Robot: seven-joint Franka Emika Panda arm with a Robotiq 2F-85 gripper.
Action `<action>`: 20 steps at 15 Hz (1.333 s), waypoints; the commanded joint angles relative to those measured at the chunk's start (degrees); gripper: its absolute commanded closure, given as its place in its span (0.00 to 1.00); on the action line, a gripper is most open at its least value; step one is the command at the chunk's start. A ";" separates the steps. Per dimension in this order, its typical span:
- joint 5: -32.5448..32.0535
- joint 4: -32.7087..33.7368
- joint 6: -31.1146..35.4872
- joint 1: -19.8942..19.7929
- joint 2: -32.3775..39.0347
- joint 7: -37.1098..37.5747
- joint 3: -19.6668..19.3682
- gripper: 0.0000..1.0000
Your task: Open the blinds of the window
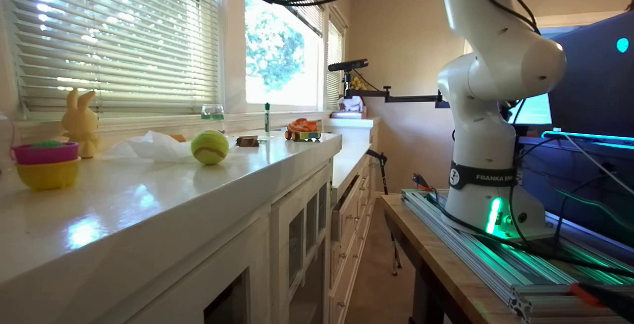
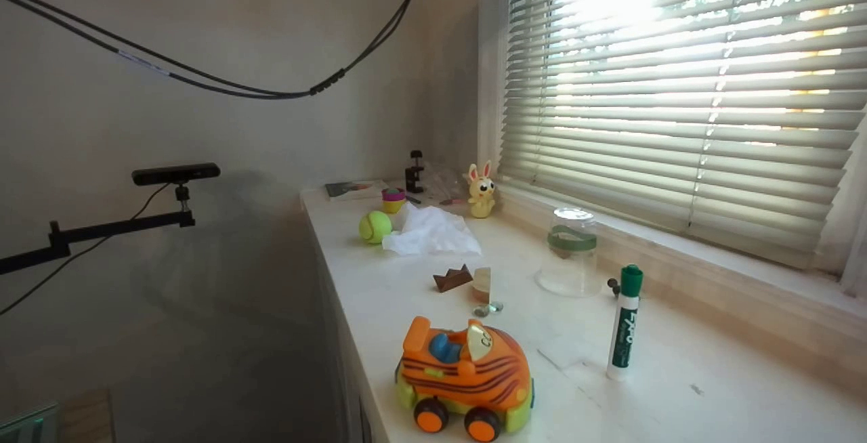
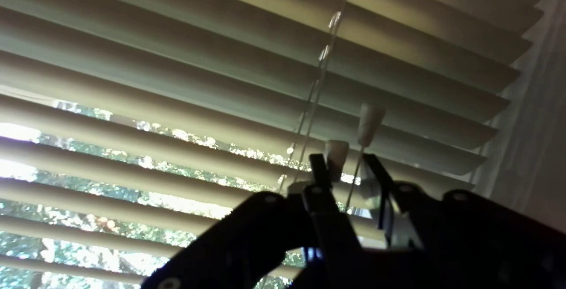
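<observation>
The white blinds [image 1: 119, 41] are lowered over the large window [image 1: 230, 41], with trees showing through the slats. The blinds also show in an exterior view [image 2: 677, 91] and fill the wrist view [image 3: 177, 81]. In the wrist view my gripper [image 3: 344, 161] is in front of the slats, its fingers apart. A pale cord tassel [image 3: 337, 158] is beside the left fingertip; I cannot tell if it touches. A second tassel [image 3: 370, 123] shows beyond the fingertips, its thin cord running between the fingers. The fingertips are not visible in the exterior views.
A white counter [image 2: 528, 362] runs under the window. On it are a toy car [image 2: 467, 375], a green marker [image 2: 624, 324], an upturned glass [image 2: 572, 246], a tennis ball [image 2: 374, 227] and a bunny figure [image 2: 481, 191]. Cables [image 2: 244, 94] hang from the arm.
</observation>
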 commanded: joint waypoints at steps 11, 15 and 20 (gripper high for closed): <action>-0.54 -1.53 -0.09 1.69 -2.00 1.43 -1.44 0.00; -0.60 -0.64 -0.03 1.58 -1.26 1.80 -1.82 0.00; -0.08 0.09 0.63 1.32 -0.03 2.16 -1.90 0.03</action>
